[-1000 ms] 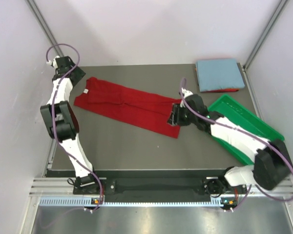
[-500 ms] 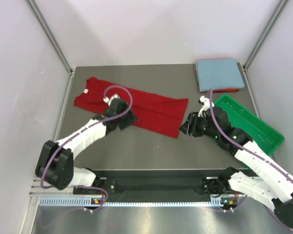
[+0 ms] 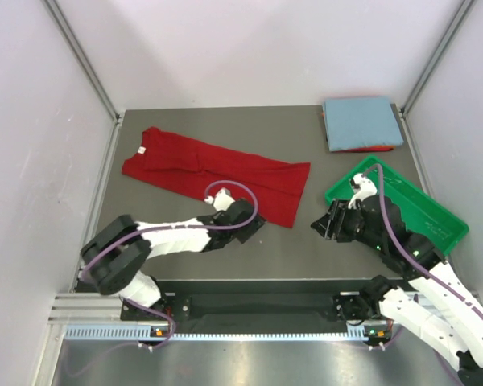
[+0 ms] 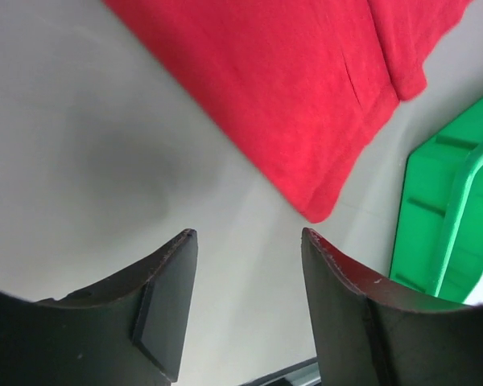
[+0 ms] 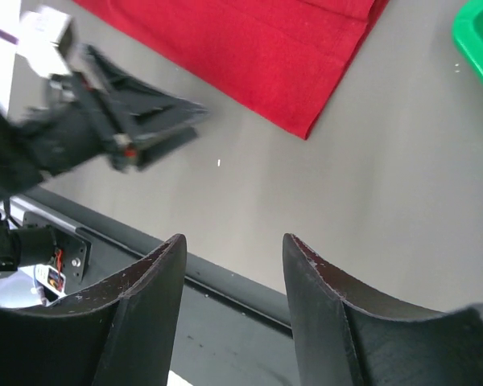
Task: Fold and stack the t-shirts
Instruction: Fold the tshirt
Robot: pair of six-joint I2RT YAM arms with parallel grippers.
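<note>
Both arms are now drawn back from the two ends of the red shirt [image 3: 217, 173], where they are seen a second earlier. The left gripper [image 4: 248, 241] is held low just off the shirt's near edge. The right gripper [image 5: 234, 241] is held near the hem corner, beside the green tray [image 3: 435, 217]. Both pairs of jaws are held apart and nothing is gripped.

The red shirt is left unmoved on the table [image 3: 225, 129] as a long slanted strip. The lengthwise fold is therefore judged done, and the crosswise folds are judged outstanding. The blue shirt [image 3: 362, 121] is already folded at the far right corner.

Of the second red shirt [image 3: 366, 149] beneath it, only a thin edge is seen. The tray is partly covered by the right arm, which is cut off at the corner of the top view.
</note>
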